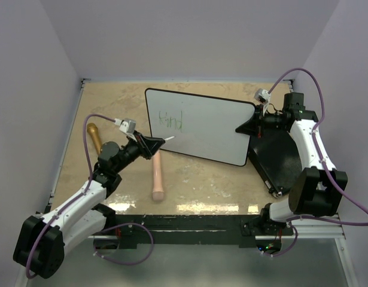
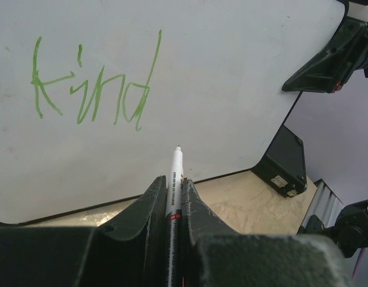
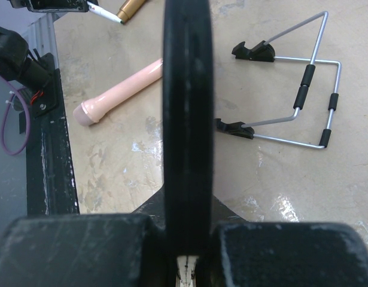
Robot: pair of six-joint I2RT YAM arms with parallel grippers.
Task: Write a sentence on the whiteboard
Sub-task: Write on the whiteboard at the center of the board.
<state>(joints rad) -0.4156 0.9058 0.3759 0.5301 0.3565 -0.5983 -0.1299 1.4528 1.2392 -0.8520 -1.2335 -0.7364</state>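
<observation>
Overhead camera looks down from behind the arms (image 1: 82, 203), taking in the whole table (image 1: 201, 179). Left wrist camera sits close, sighting along its pen (image 2: 173, 179) at the whiteboard (image 2: 231, 78) face. Right wrist camera hugs that whiteboard's edge, tabletop beyond. All three share the whiteboard.

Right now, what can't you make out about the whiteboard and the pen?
- Right wrist view: the glossy white whiteboard is seen edge-on, so its own rim hides its writing face.
- Left wrist view: the white marker has its barrel buried between the fingers of the left hand.
- Top view: the green handwriting is too small to read easily.
</observation>
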